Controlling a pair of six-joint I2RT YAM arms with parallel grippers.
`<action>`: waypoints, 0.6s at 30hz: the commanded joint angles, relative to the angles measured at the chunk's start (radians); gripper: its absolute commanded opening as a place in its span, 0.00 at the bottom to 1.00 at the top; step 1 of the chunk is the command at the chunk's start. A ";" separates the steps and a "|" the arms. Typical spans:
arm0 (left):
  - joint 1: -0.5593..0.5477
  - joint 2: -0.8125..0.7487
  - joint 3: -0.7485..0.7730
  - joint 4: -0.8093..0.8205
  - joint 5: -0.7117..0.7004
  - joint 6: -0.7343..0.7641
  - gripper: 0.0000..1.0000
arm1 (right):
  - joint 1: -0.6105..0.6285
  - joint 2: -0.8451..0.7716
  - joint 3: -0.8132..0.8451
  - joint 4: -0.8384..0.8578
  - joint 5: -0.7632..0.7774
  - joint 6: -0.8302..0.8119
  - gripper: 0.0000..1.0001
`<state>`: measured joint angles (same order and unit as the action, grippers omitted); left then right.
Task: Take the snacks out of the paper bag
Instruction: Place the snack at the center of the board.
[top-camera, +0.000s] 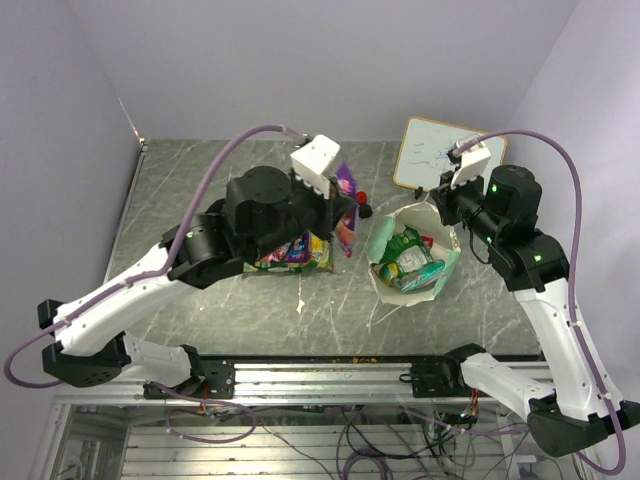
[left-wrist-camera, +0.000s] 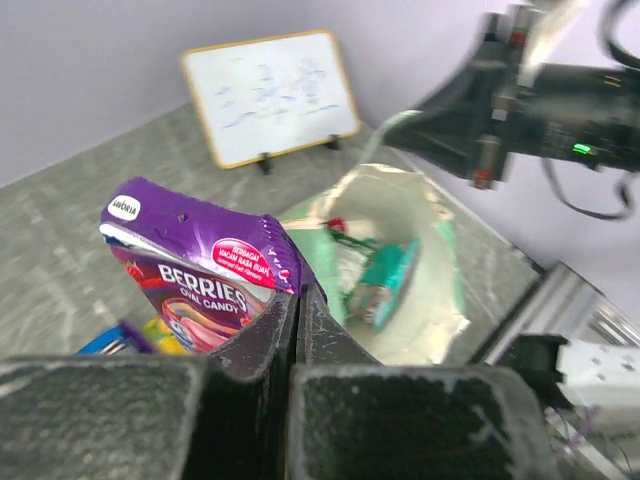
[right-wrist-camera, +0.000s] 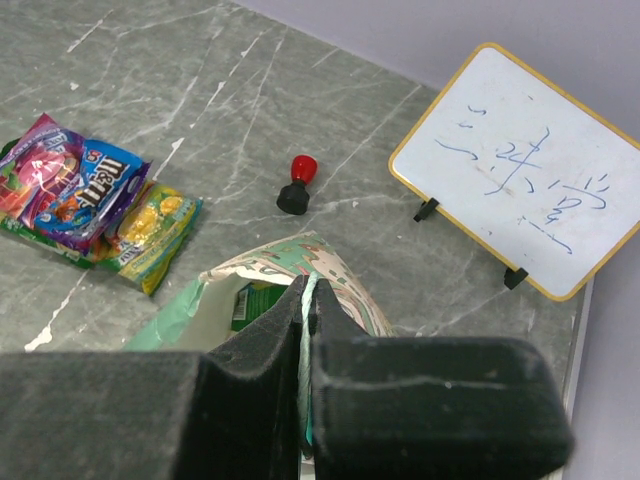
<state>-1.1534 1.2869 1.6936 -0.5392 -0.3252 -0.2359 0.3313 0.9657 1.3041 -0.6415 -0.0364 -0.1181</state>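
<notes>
My left pincer (left-wrist-camera: 298, 300) is clamped on the lower edge of the purple berry candy packet (left-wrist-camera: 200, 265). It holds the packet up at centre frame of the overhead view, between the pile of packets (top-camera: 295, 252) on the bench (top-camera: 250, 320) and the paper bag (top-camera: 385, 285), where more packets (top-camera: 410, 262) lie inside. My right pincer (right-wrist-camera: 305, 300) is closed on the bag's upper rim, propping it open. My bite on the packet looks thin, though the blurred wrist view leaves that unsure, so the glossy film could slip free, and any drag on the rim could tip the bag.
</notes>
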 joint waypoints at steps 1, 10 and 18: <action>0.077 -0.022 0.036 -0.161 -0.301 -0.064 0.07 | 0.002 -0.003 -0.008 0.055 -0.007 -0.017 0.00; 0.451 -0.017 -0.152 -0.386 -0.315 -0.238 0.07 | 0.001 0.007 -0.015 0.083 -0.014 -0.028 0.00; 0.699 0.118 -0.259 -0.567 -0.275 -0.378 0.07 | 0.002 0.018 -0.006 0.074 -0.020 -0.048 0.00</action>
<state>-0.5148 1.3758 1.4593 -0.9897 -0.5964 -0.5076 0.3313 0.9913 1.2911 -0.6056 -0.0414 -0.1486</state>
